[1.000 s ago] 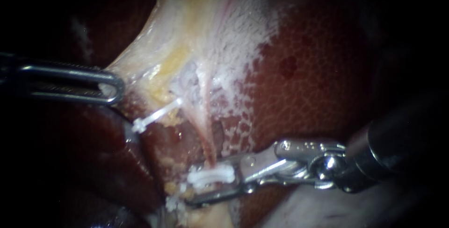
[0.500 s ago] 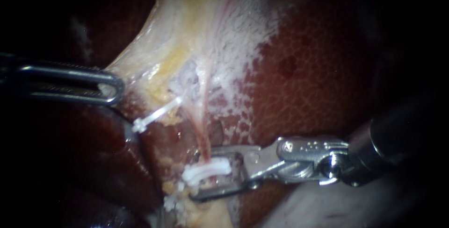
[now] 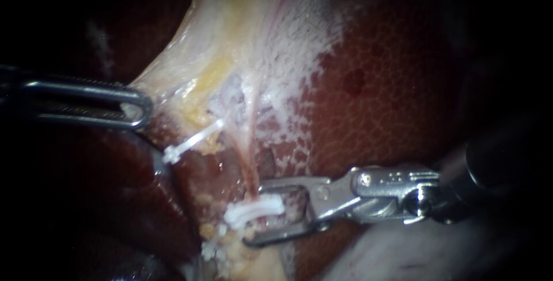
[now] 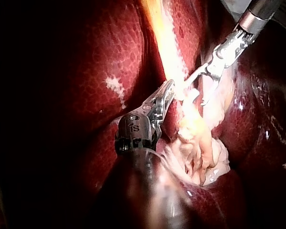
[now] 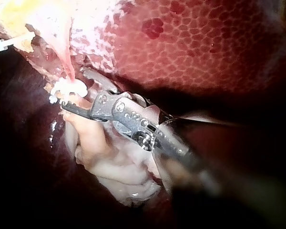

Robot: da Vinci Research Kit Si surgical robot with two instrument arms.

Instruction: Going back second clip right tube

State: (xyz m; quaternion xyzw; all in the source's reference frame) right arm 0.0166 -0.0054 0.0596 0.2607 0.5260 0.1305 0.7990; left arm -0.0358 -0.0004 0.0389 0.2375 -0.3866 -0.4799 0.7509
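clip (image 3: pixel 259 207) seated, right instrument (image 3: pixel 254 215) not yet clear

it sits on the right tube (image 3: pixel 252 160) — the jaws stand apart either side of it, gripping nothing. what's left, i'd judge, is backing them off. left instrument (image 3: pixel 137 108) is clamped on pale tissue (image 3: pixel 173 79), pulling it taut.

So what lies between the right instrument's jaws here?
A white clip on the tube, ungripped between the open jaws of the right instrument; the endoscope view shows it.
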